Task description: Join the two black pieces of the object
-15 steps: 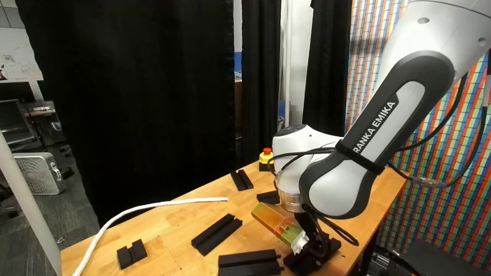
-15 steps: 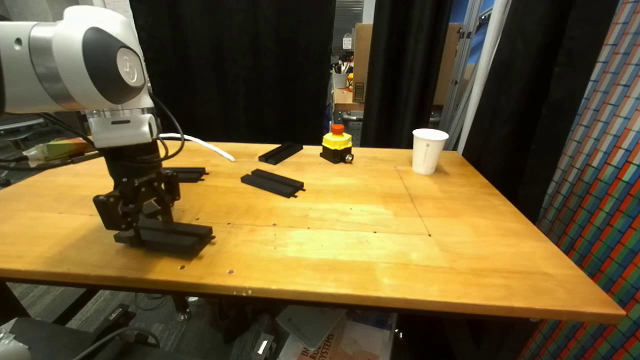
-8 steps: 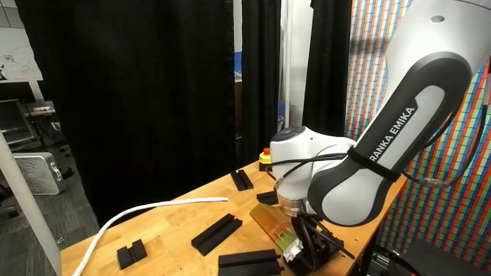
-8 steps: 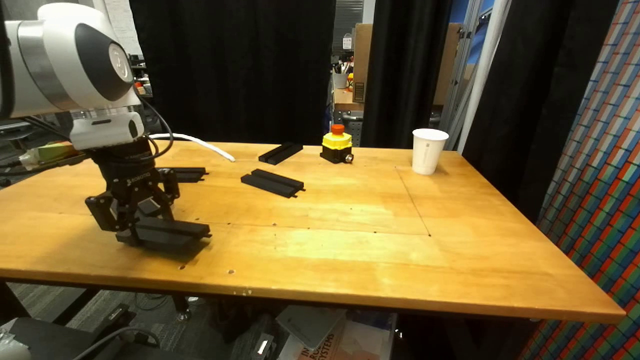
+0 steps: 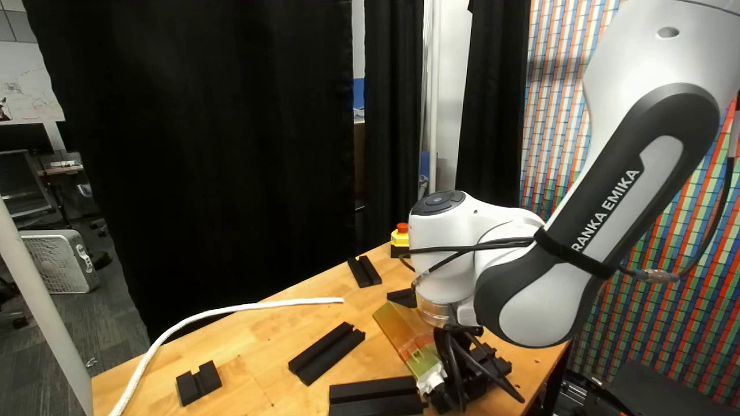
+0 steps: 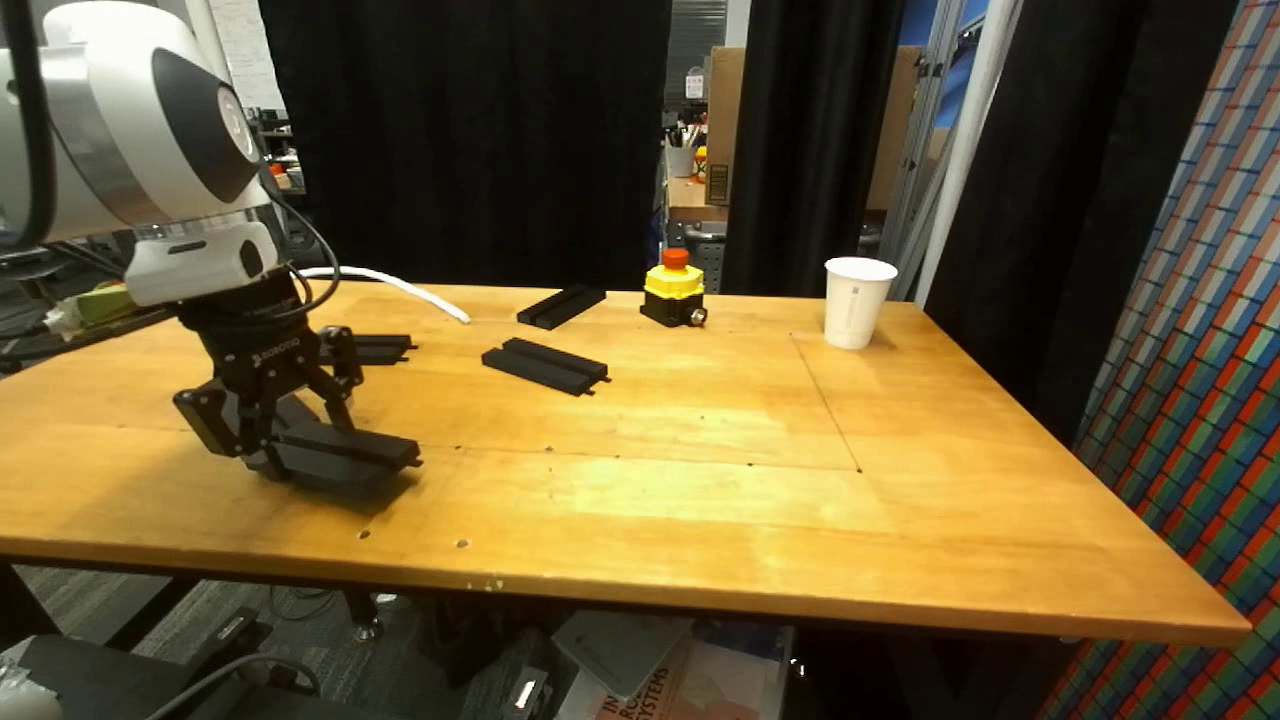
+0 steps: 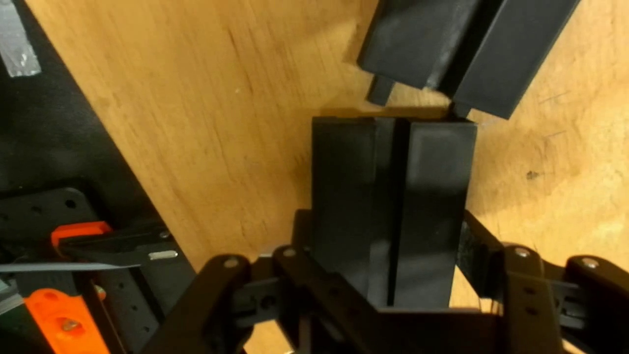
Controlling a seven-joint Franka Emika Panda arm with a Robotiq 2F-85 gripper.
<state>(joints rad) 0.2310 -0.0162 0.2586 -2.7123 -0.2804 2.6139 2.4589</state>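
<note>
My gripper (image 7: 385, 223) is shut on a black grooved piece (image 7: 344, 167), with one finger along each long side. The held piece also shows in an exterior view (image 6: 350, 447), just above the table with a dark shadow under it. A second black grooved piece (image 7: 422, 46) lies on the table beyond its far end and also shows in an exterior view (image 5: 376, 396). Its two tabs point at the held piece, but it is angled to it. The right tab meets the held piece's end in the wrist view; contact is unclear. The left tab is apart.
More black grooved pieces lie around (image 5: 326, 353), (image 5: 364, 271), (image 6: 545, 366), with a small one (image 5: 198, 382) at the left. A white cord (image 5: 231, 311), an emergency stop button (image 6: 674, 288) and a paper cup (image 6: 858, 302) are on the table. The table edge (image 7: 113, 132) is near.
My gripper has turned and tilted with the black piece in it and shifted slightly left in one exterior view. The held piece's tabbed end has risen a little. The other pieces have not moved.
</note>
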